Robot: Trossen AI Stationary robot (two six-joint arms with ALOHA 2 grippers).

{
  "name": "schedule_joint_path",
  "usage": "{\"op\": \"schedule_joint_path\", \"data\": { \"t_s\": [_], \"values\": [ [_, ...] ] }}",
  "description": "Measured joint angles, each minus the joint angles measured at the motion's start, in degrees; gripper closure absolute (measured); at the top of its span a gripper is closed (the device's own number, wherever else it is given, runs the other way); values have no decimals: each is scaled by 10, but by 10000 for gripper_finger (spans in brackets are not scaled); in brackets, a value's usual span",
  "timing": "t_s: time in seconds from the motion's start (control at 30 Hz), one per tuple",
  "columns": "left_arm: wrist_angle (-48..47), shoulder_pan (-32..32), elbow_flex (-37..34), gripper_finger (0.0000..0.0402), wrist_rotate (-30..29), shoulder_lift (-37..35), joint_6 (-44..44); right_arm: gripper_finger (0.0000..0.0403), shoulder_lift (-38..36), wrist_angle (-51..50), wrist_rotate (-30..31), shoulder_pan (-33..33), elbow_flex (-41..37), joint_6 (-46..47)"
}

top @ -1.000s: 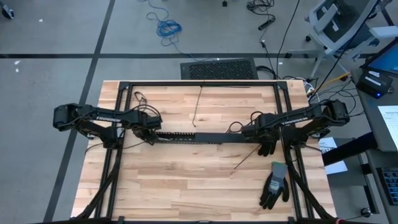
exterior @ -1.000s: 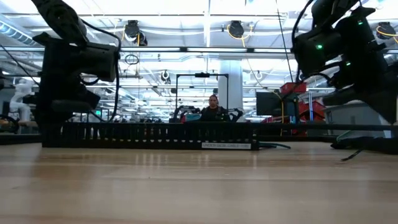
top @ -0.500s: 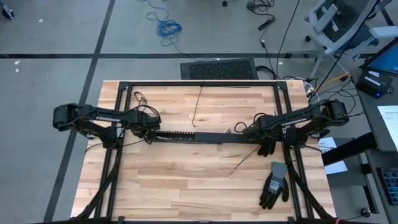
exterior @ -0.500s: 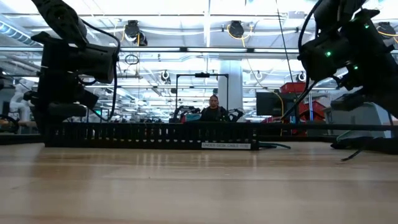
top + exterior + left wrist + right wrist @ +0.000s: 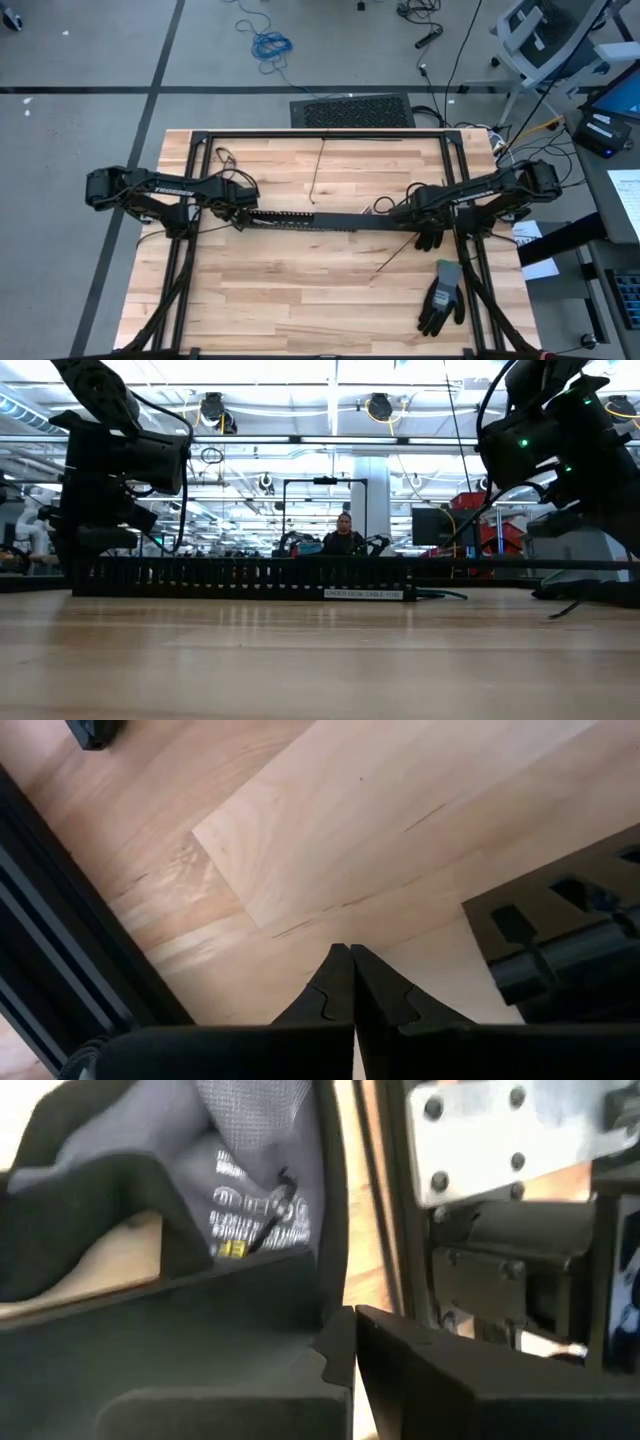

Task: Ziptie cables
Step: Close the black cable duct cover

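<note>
A long black slotted cable rail (image 5: 310, 221) lies across the middle of the wooden table (image 5: 300, 300), with the closed left gripper (image 5: 243, 217) at one end and the closed right gripper (image 5: 398, 213) at the other, so the middle line is blocked. The near half is mostly bare wood, apart from a thin black zip-tie strip (image 5: 392, 256) and a grey-and-black work glove (image 5: 441, 296) toward the right. Beyond the rail, another thin black strip (image 5: 317, 170) lies on otherwise open boards, bounded by the black frame bar (image 5: 320, 135).

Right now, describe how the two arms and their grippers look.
Both arms are dark, jointed links with thin black cables looping along them; the left arm carries white lettering on its upper link. The left gripper has two matte black, wedge-shaped fingers tapering to a point, with notched inner edges. The right gripper has the same black notched fingers. Green lights glow on one arm in the low view.
</note>
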Motion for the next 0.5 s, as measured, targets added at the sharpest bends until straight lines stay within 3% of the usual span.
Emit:
{"op": "schedule_joint_path", "data": {
  "t_s": [0.23, 0.5],
  "values": [
    [2, 0, 0, 401, -10, 0, -1, 403, -19, 45, -2, 0, 10, 14],
    [-5, 0, 0, 401, -19, 0, 1, 403, -26, 117, 47, -2, 22, 31]
  ]
}}
